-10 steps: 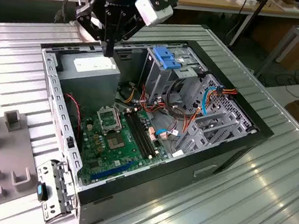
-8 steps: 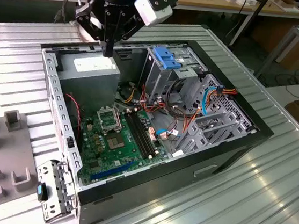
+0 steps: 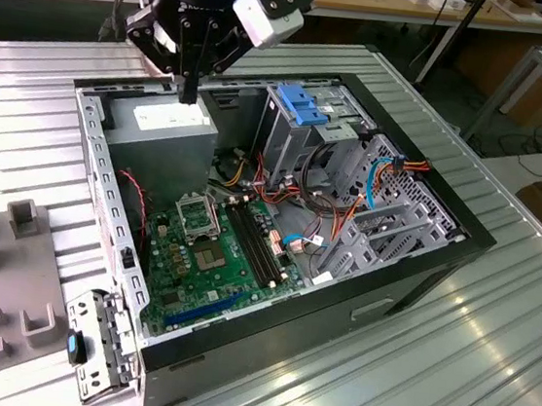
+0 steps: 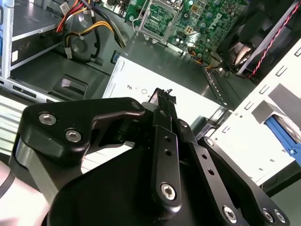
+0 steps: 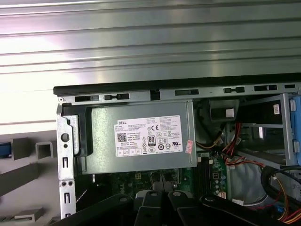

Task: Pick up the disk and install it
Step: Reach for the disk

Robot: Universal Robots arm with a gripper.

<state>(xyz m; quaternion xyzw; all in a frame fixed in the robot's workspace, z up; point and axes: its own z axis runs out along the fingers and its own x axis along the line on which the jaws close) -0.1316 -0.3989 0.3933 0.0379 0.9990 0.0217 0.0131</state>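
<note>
Fingers (image 4: 163, 136) narrow and empty, the gripper (image 3: 187, 96) hung over the power-supply box (image 3: 167, 125) at the case's eleven o'clock; grasping the disk squarely needed them spread.

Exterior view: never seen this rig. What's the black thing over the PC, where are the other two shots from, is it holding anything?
It's a robot arm's end effector, hanging over the grey power-supply box in an open computer case that lies on a ribbed metal table. The exterior view comes from a camera off the arm. Both wrist views come from cameras riding on the arm, looking into the case. Its fingers are shut and hold nothing.
</note>
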